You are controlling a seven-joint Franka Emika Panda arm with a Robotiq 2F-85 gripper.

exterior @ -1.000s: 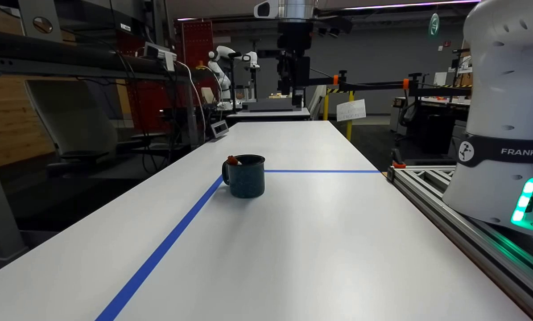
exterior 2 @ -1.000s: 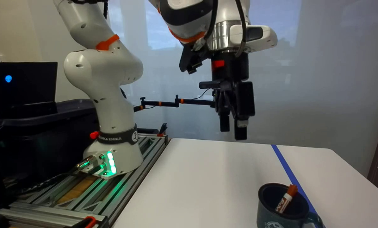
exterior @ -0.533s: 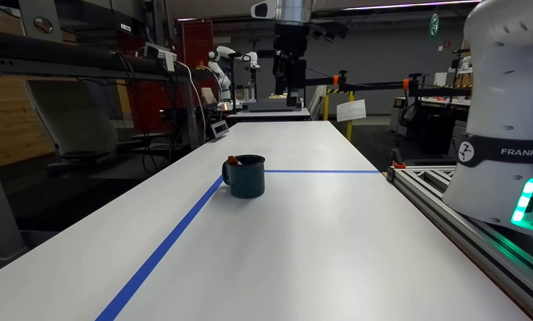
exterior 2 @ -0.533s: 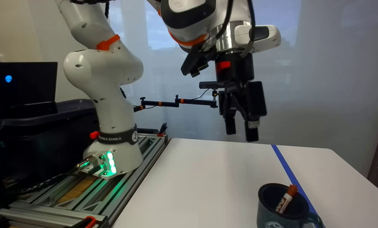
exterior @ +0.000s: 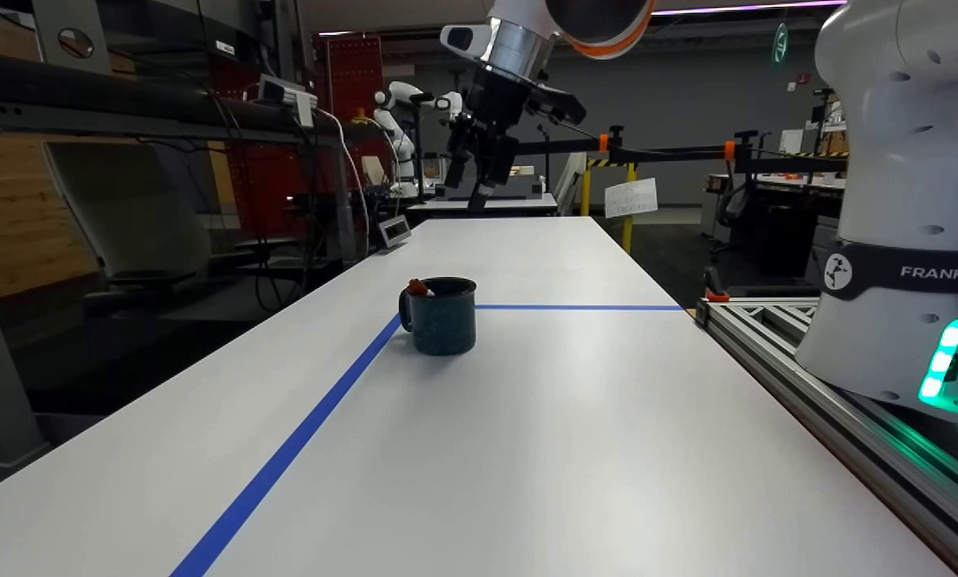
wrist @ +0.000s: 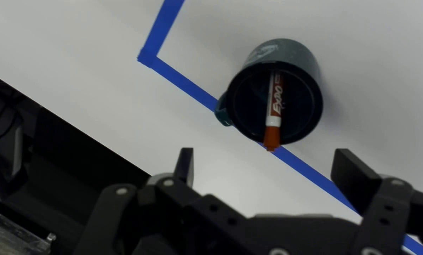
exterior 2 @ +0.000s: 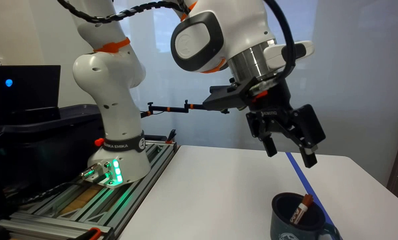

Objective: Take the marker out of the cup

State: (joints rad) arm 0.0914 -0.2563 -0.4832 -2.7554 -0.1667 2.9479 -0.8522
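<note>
The dark teal cup (exterior: 444,324) stands upright on the white table in both exterior views, its base and lower wall cut off in an exterior view (exterior 2: 282,230). The marker (exterior 2: 300,211) leans inside it, its orange-brown cap resting over the rim near the handle side. In the wrist view the cup (wrist: 285,51) is at upper middle, and the marker (wrist: 275,106) has its cap pointing toward my gripper. My gripper (wrist: 264,151) (exterior 2: 291,158) is open and empty, its fingers wide apart on either side of the cap's line. It hangs tilted, above and apart from the cup.
Blue tape lines (exterior: 310,421) run on the white table (exterior: 575,449) beside and behind the cup. The table edge drops to dark floor (wrist: 73,170). A small grey device (exterior: 394,232) sits at the far edge. A black bar with orange clamps (exterior: 663,154) reaches over the table.
The gripper has tilted from near vertical and moved lower and toward the cup side. It stays open. The cup and marker have not moved.
</note>
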